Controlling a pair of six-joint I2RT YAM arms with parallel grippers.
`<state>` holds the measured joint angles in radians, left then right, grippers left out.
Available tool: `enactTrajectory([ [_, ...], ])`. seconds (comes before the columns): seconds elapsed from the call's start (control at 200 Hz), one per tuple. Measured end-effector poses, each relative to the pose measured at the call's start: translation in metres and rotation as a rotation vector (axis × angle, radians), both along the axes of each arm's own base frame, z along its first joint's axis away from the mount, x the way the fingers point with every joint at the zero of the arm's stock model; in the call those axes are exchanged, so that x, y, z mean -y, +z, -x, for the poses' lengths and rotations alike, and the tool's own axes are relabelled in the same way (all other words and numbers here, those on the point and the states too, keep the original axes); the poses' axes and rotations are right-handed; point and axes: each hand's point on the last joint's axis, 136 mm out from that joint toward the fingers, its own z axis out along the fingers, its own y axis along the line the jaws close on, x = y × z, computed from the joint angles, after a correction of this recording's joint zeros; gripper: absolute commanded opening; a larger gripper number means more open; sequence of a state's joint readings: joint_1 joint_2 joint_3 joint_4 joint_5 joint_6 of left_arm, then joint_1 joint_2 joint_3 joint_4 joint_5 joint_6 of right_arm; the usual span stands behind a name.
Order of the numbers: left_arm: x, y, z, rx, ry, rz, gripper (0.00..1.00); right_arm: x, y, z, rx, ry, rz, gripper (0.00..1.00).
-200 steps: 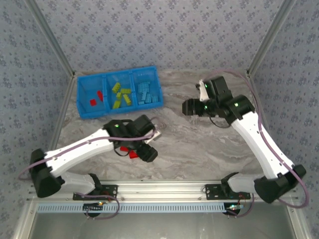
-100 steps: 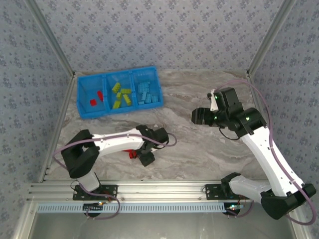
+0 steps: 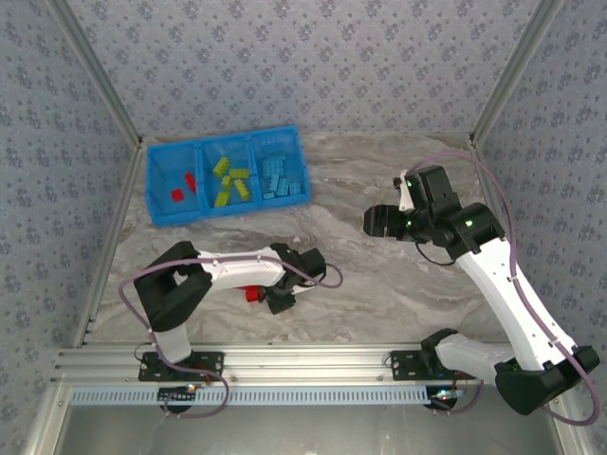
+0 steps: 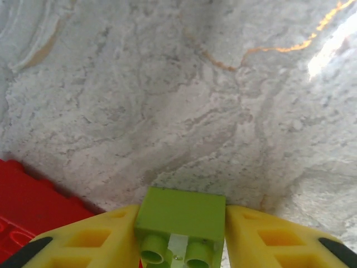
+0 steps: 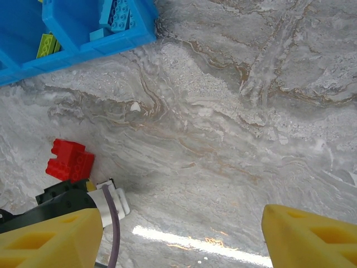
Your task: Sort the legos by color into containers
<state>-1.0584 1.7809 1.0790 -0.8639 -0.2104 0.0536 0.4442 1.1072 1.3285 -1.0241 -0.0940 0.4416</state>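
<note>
Top view first: the blue tray (image 3: 232,209) sits in the upper left of the frame on the marbled bench (image 3: 379,284). Its left compartment holds red bricks (image 3: 180,192), the middle one green bricks (image 3: 230,180), the right one light blue bricks (image 3: 278,175). The left arm (image 3: 228,270) is folded low, left of centre, its left jaws down at the bench with loose red bricks (image 3: 253,294) just beside them; their state is too small to read here. The right arm (image 3: 493,275) reaches in from the right, its right jaws right of centre over bare bench, well apart from the tray.

Over to the left wrist: the left jaws are clamped on a lime green brick (image 4: 181,215) at bottom centre, studs toward the camera. A loose red brick (image 4: 28,198) fills the lower left corner.

Right wrist now: the right jaws stand wide apart in the bottom corners, nothing between them. The tray (image 5: 83,50) shows at upper left, with light blue bricks (image 5: 117,14) and one of the green bricks (image 5: 46,44) inside. The loose red bricks lie at left.
</note>
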Motion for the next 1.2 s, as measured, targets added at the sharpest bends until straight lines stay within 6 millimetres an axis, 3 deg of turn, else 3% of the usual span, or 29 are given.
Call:
enactTrajectory([
  [0.34, 0.004, 0.008, -0.004, 0.019, 0.004, 0.025, 0.29, -0.011, -0.001, 0.012, -0.05, 0.054, -0.052, 0.76],
  [0.41, 0.007, 0.021, -0.01, 0.05, 0.033, 0.079, 0.29, -0.021, 0.001, 0.018, -0.065, 0.103, -0.097, 0.75],
  [0.495, 0.014, 0.055, -0.024, 0.116, 0.098, 0.206, 0.29, -0.041, 0.009, 0.031, -0.068, 0.193, -0.163, 0.75],
  [0.64, 0.02, 0.14, -0.072, 0.259, 0.29, 0.508, 0.29, -0.077, 0.026, 0.056, -0.036, 0.36, -0.252, 0.76],
  [0.71, 0.01, 0.179, -0.101, 0.326, 0.413, 0.643, 0.28, -0.091, 0.033, 0.058, -0.017, 0.389, -0.297, 0.76],
  [0.785, -0.011, 0.204, -0.132, 0.385, 0.555, 0.735, 0.26, -0.101, 0.038, 0.052, 0.004, 0.378, -0.347, 0.76],
  [0.914, -0.065, 0.216, -0.179, 0.453, 0.835, 0.767, 0.27, -0.115, 0.04, 0.043, 0.017, 0.357, -0.394, 0.76],
  [1.034, -0.108, 0.211, -0.221, 0.484, 1.062, 0.759, 0.28, -0.12, 0.038, 0.039, 0.015, 0.343, -0.39, 0.76],
  [1.199, -0.129, 0.189, -0.277, 0.448, 1.214, 0.718, 0.35, -0.117, 0.032, 0.035, 0.01, 0.317, -0.361, 0.76],
])
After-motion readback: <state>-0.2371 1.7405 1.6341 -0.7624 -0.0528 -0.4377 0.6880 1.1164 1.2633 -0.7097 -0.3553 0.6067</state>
